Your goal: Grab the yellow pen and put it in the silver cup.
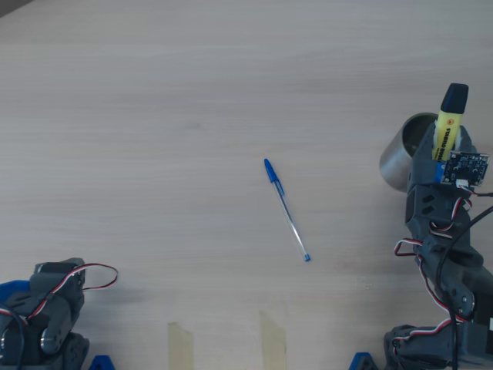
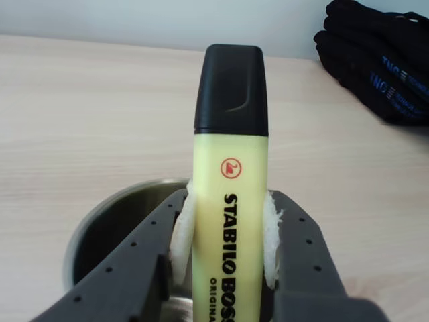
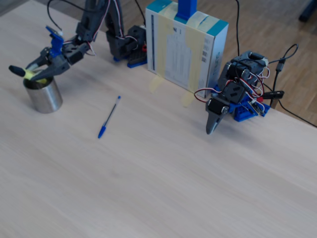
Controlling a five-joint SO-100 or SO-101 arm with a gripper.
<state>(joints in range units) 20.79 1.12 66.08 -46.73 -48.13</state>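
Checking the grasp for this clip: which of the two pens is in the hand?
The yellow pen, chunky with a black cap, is clamped in the hand above the silver cup. The thin blue-capped pen lies loose on the table.

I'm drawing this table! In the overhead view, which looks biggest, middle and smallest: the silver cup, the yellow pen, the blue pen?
By length as they look:
1. blue pen, longest but thinnest
2. silver cup and yellow pen, too close to rank: the tool hides part of both, and the raised yellow pen is nearer the camera.
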